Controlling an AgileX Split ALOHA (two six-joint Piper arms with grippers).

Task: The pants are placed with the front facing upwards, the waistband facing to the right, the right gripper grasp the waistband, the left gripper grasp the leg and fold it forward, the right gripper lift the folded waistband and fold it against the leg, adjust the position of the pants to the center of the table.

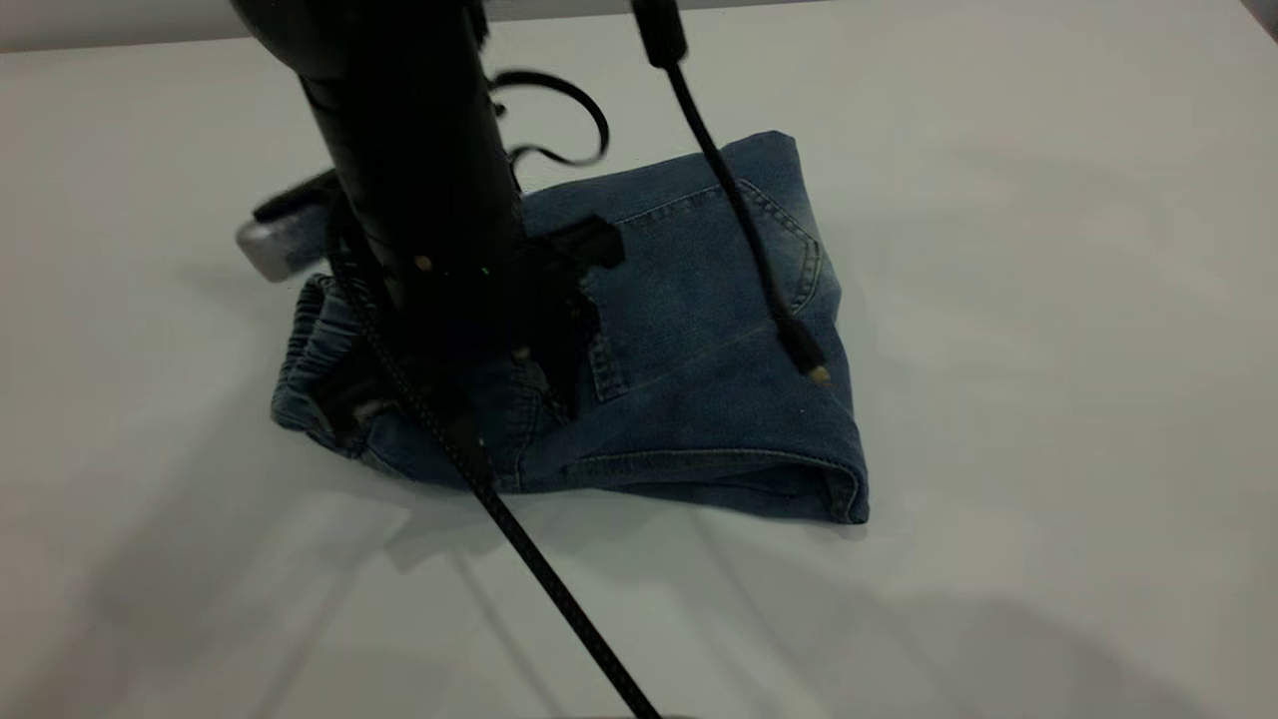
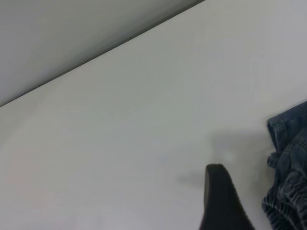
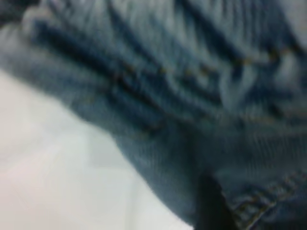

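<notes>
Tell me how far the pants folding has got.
Done: the pants lie folded into a compact bundle. In hand: the right hand sits on the waistband end; the left hand is off the cloth. Left: release, perhaps centring on the table.

A black arm hid part of the pants and waistband; the right wrist view was blurred, its end effector barely discernible.

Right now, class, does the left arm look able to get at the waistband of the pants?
Probably yes. The left gripper is over bare table right beside the ruched waistband, with nothing between them. The right gripper, down on the pants nearby, may crowd it.
</notes>
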